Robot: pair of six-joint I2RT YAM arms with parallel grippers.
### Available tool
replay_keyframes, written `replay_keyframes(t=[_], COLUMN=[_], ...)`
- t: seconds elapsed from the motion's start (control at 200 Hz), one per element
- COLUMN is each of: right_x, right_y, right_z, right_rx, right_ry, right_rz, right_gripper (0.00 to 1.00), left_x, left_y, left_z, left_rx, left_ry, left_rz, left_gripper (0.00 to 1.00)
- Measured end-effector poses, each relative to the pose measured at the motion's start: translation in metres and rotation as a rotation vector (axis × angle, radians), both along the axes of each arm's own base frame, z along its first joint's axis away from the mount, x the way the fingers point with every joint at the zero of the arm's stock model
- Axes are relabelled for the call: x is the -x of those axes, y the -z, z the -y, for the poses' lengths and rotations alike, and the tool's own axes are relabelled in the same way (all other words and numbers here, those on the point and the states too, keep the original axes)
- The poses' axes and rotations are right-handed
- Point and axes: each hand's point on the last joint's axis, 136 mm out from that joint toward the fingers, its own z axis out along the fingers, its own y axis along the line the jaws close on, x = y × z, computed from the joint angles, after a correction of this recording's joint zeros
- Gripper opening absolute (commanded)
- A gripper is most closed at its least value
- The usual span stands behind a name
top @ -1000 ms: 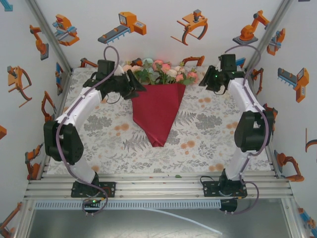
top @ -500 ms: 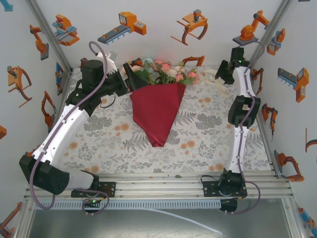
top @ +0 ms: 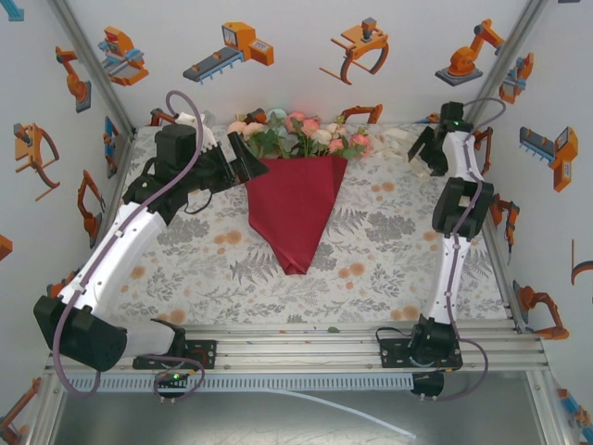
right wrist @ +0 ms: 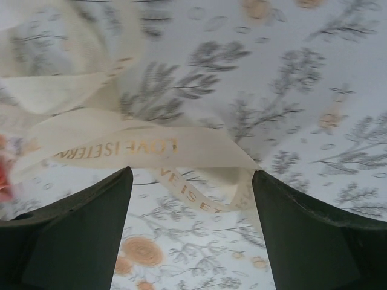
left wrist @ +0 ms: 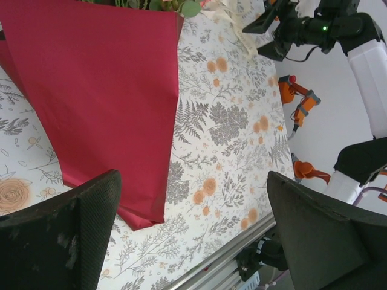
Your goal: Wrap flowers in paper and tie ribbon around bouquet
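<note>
The dark red paper (top: 295,209) lies folded into a cone at the back middle of the table. The flowers (top: 306,134), pink, peach and cream, stick out of its wide top. My left gripper (top: 252,159) stands open just left of the cone's upper left corner, holding nothing. In the left wrist view the paper (left wrist: 91,90) lies beyond the open left gripper (left wrist: 193,235). The cream ribbon (right wrist: 139,145), with gold lettering, lies in loose loops on the cloth. My right gripper (right wrist: 190,229) hovers open over it, near the ribbon pile (top: 397,139) at the back right.
The table wears a grey leaf-and-orange-flower cloth (top: 389,250). An aluminium rail (top: 296,348) runs along the near edge. Side walls with robot stickers stand close to both arms. My right arm (left wrist: 314,27) shows in the left wrist view.
The left jaws have spread wide at the paper's corner and that arm's elbow has dropped toward the near left. The right arm swung to the back right over the ribbon, its jaws wider but now closing.
</note>
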Motion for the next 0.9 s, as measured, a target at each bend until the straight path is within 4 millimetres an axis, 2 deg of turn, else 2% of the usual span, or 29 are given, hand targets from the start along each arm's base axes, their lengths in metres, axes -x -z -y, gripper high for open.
replay_keyframes(t=[0.11,0.22,0.285,0.491,0.591,0.671,0.736,0.796,0.896], right_x=[0.007,0.008,0.010,0.019,0.022,0.025,0.031,0.040,0.060], right_y=[0.007,0.008,0.010,0.017,0.011,-0.007,-0.032,-0.063,-0.128], right_z=[0.013,0.011,0.008,-0.001,-0.009,-0.018,-0.028,-0.038,-0.061], right_rx=[-0.012,-0.021,-0.028,-0.046,-0.084,-0.122,-0.150,-0.165,-0.190], right_ry=[0.029,0.024,0.014,-0.024,-0.048,-0.067,-0.082,-0.099,-0.136], right_rz=[-0.020,-0.024,-0.035,-0.074,-0.069,-0.045,-0.014,0.027,0.130], right_gripper=[0.67,0.56,0.45,0.00,0.00,0.00,0.00,0.00,0.00], left_x=[0.000,0.001,0.001,0.004,0.005,0.004,0.003,0.002,-0.001], left_y=[0.006,0.011,0.013,0.023,0.025,0.025,0.025,0.024,0.022], left_z=[-0.001,-0.001,-0.001,-0.005,-0.008,-0.010,-0.012,-0.013,-0.015], left_rx=[-0.006,-0.011,-0.013,-0.023,-0.023,-0.023,-0.022,-0.017,-0.005], left_ry=[-0.003,-0.003,-0.004,-0.020,-0.036,-0.051,-0.062,-0.070,-0.080], left_rz=[-0.010,-0.021,-0.025,-0.041,-0.047,-0.048,-0.046,-0.045,-0.041], left_gripper=[0.97,0.97,0.97,0.97,0.97,0.97,0.97,0.97,0.97])
